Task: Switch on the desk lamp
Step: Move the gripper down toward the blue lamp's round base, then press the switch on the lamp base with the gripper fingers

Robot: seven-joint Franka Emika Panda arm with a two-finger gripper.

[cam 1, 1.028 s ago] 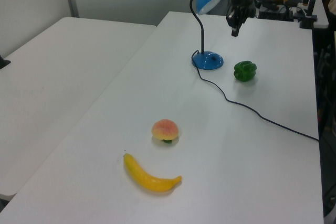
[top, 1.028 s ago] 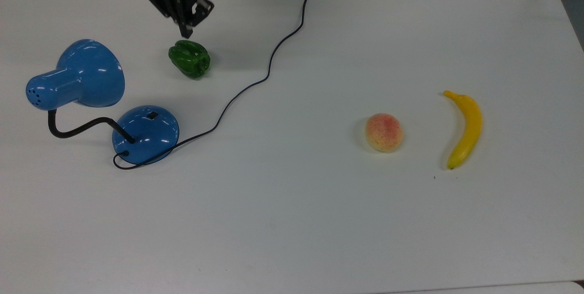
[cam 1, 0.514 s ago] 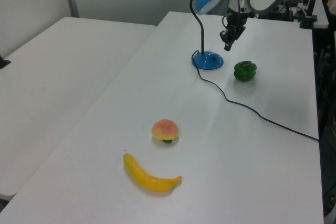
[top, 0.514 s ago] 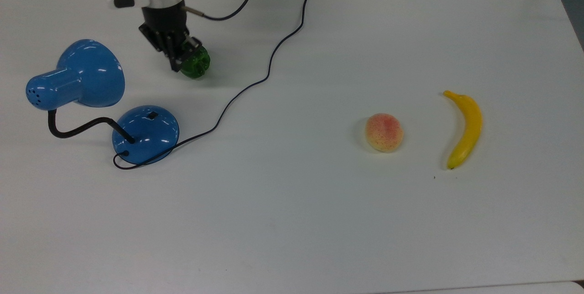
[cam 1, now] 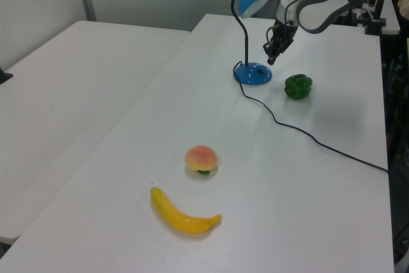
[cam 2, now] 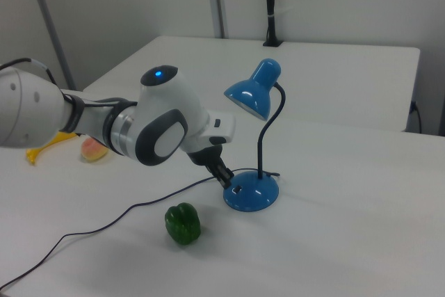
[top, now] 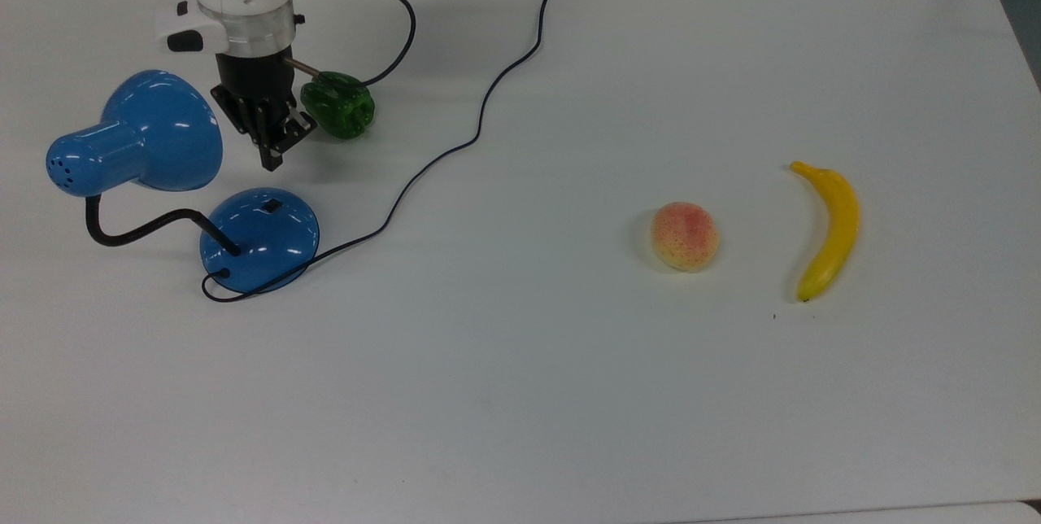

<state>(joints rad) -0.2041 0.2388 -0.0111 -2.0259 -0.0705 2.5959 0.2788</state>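
Note:
The desk lamp is glossy blue, with its bell shade (top: 154, 129) on a black gooseneck (top: 138, 231) and a domed base (top: 260, 239). A small black switch (top: 272, 204) sits on the base's top. My gripper (top: 268, 159) hangs just above the switch in the top view, between shade and green pepper, fingers shut and pointing down, holding nothing. In the right view the gripper (cam 2: 227, 179) tip is a short gap from the base (cam 2: 252, 194) near the switch (cam 2: 238, 189). In the left view the gripper (cam 1: 270, 60) hovers over the base (cam 1: 254, 73).
A green pepper (top: 341, 105) lies right beside my wrist. The lamp's black cord (top: 480, 117) snakes from the base to the table's far edge. A peach (top: 685, 235) and a banana (top: 829, 231) lie far off on the top view's right.
My gripper has travelled from beyond the green pepper, past it, down and left in the top view to just above the lamp base. The lamp and fruit have not moved.

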